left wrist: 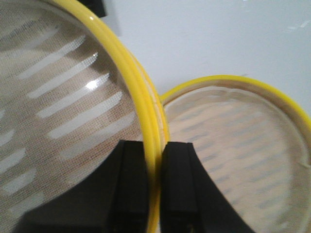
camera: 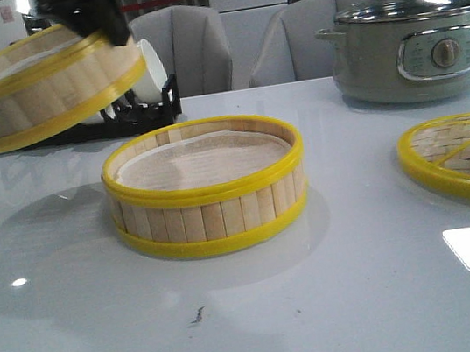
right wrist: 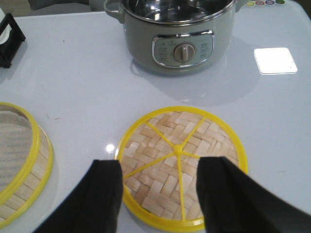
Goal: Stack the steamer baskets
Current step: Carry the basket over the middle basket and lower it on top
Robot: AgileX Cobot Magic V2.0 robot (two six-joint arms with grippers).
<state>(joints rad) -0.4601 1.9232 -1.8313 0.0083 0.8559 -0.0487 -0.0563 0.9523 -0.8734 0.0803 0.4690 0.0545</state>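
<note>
A lined steamer basket [camera: 40, 88] hangs tilted above the table [camera: 325, 304], its yellow rim pinched between the left gripper [left wrist: 154, 182] fingers, left of the second basket [camera: 206, 186]. The right gripper [right wrist: 158, 194], partly open, hovers over the woven lid [right wrist: 181, 165] near the grey pot [right wrist: 177, 34].

Plenty cut off at the edges.
The lid [camera: 463, 160] ran off the front view's right side, the raised basket [camera: 41, 90] hid most of the rack [camera: 145, 110], and the left arm's upper part was out of shot.
</note>
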